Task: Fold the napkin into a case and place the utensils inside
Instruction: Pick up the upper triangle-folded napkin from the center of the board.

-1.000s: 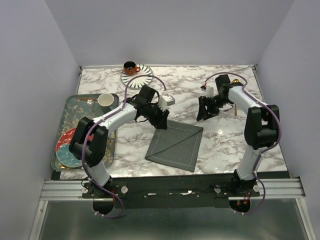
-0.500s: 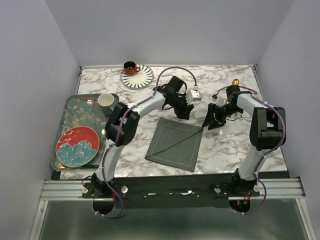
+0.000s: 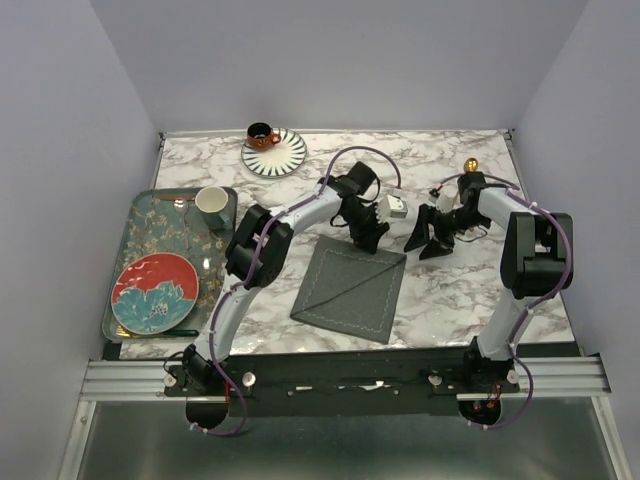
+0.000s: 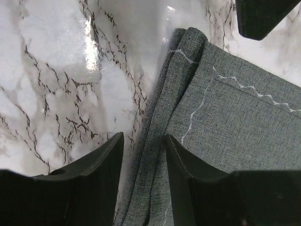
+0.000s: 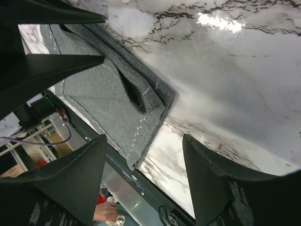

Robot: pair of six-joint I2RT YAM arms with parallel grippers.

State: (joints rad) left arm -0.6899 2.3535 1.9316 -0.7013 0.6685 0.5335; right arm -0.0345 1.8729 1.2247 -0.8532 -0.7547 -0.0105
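From above, the napkin point(image 3: 350, 288) lay at table centre. My left gripper point(image 3: 368, 240) hid part of its top edge, right of centre, and my right gripper point(image 3: 425, 245) hung just off its 2 o'clock corner. A small gold knob point(image 3: 470, 164) by my right arm was too small to identify.

My left wrist view showed my fingers point(image 4: 101, 165) apart, straddling the napkin's layered edge without clamping it. A black tip point(image 4: 263, 16) at 1 o'clock was cut off.

In my right wrist view my fingers point(image 5: 70, 179) were spread, the napkin's corner lying between them, its far side hidden behind dark arm parts.

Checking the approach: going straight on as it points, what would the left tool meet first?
Probably the napkin: its folded edge lies between the open fingers of the left tool, with the marble table just beneath. Depth is unclear.
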